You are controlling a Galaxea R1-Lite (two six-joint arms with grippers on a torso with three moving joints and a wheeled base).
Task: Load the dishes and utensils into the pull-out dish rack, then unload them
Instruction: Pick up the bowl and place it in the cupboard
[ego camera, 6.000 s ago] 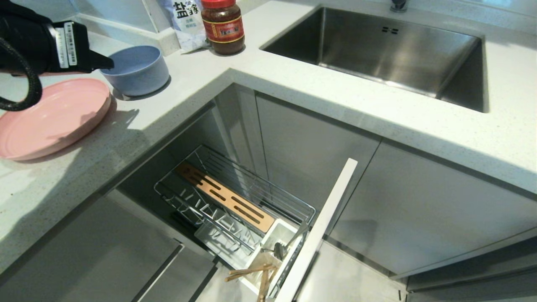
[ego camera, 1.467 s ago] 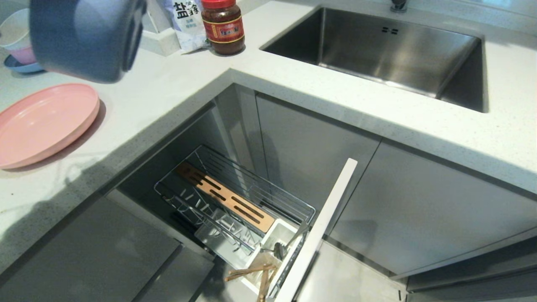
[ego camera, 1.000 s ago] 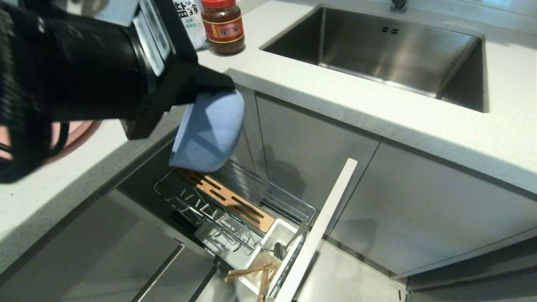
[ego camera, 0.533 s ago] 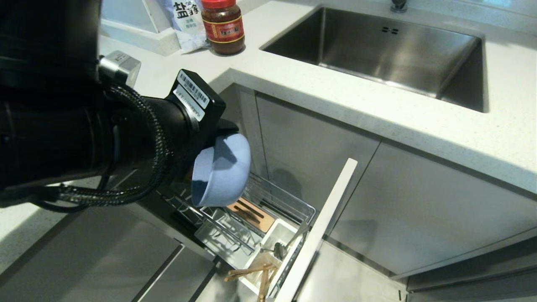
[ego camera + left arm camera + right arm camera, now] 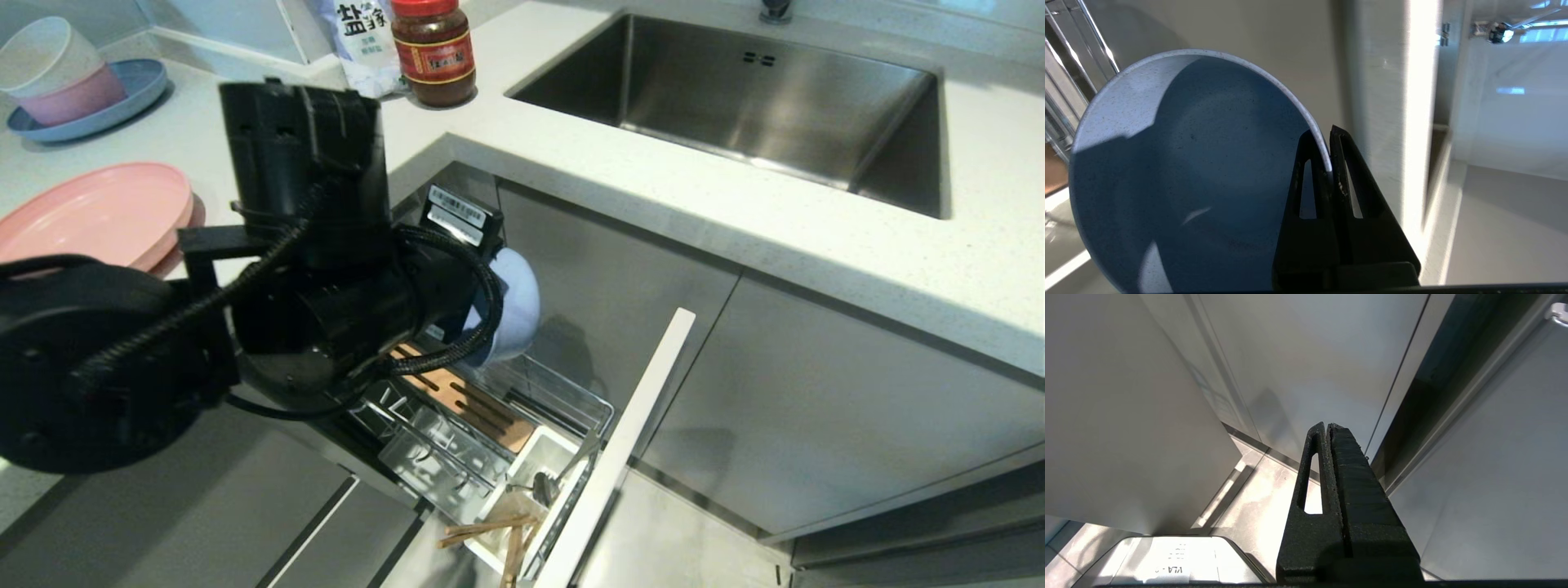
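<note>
- Above the pull-out dish rack [image 5: 490,408], the left claw [image 5: 1329,163] holds the blue-grey bowl [image 5: 1184,171] by its rim, one finger inside and one outside the wall, the bowl tipped on its side with its mouth toward the wrist camera.
- From the head view, the bowl [image 5: 513,304] hangs over the rack's slotted wooden block [image 5: 465,400], close to the pale grey cabinet front behind it; whether it touches the wires cannot be told.
- At the rack's near end, the white utensil cup [image 5: 535,482] holds the steel spoon [image 5: 545,486] and the wooden chopsticks [image 5: 494,535]; a fork cannot be made out.
- Beside the cup stands the rack's white front panel [image 5: 620,441], pulled out from the cabinets.
- On the worktop [image 5: 653,196] at its left edge, the pale-pink plate [image 5: 98,216] lies flat, well apart from the rack.
- Farther back on the left, cream and pink bowls [image 5: 57,77] sit stacked on a blue plate [image 5: 122,106].
- Near the worktop's inner corner stand a red-lidded jar [image 5: 433,49] and a white packet [image 5: 363,41], with the steel sink [image 5: 751,106] to their right.
- Down by the cabinet doors, the right claw [image 5: 1327,428] hangs with its fingers pressed together, gripping nothing.
</note>
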